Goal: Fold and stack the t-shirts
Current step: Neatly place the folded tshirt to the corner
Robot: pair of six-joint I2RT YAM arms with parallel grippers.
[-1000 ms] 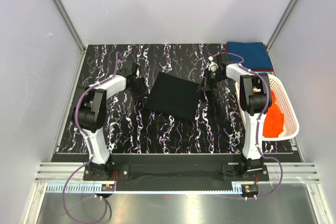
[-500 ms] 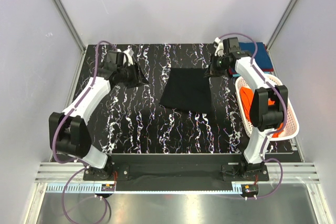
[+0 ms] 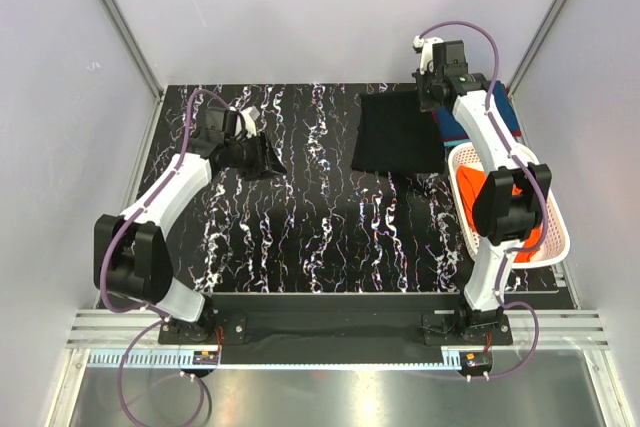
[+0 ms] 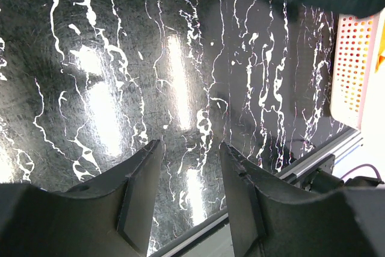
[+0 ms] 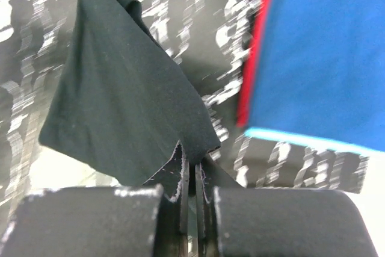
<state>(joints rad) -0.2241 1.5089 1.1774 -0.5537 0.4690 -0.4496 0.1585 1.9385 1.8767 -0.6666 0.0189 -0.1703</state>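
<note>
A folded black t-shirt [image 3: 398, 134] hangs over the back right of the table, and my right gripper [image 3: 432, 101] is shut on its far right corner. The right wrist view shows that corner of the black t-shirt [image 5: 120, 100] pinched in my right gripper [image 5: 194, 162]. Just beyond lies a folded teal-blue t-shirt [image 5: 319, 58] on top of a dark red t-shirt [image 5: 255, 70], in the back right corner [image 3: 503, 109]. An orange t-shirt [image 3: 467, 185] sits in the basket. My left gripper [image 3: 266, 158] is open and empty over the left of the table [image 4: 189, 148].
A white lattice basket [image 3: 547, 185] stands along the table's right edge, beside my right arm; its wall [image 4: 355, 58] also shows in the left wrist view. The tabletop [image 3: 320, 217] is black marble-patterned. Grey walls enclose the back and both sides.
My right gripper has carried the black t-shirt from the table's middle toward the back right, up to the blue and red stack. My left arm has risen.
</note>
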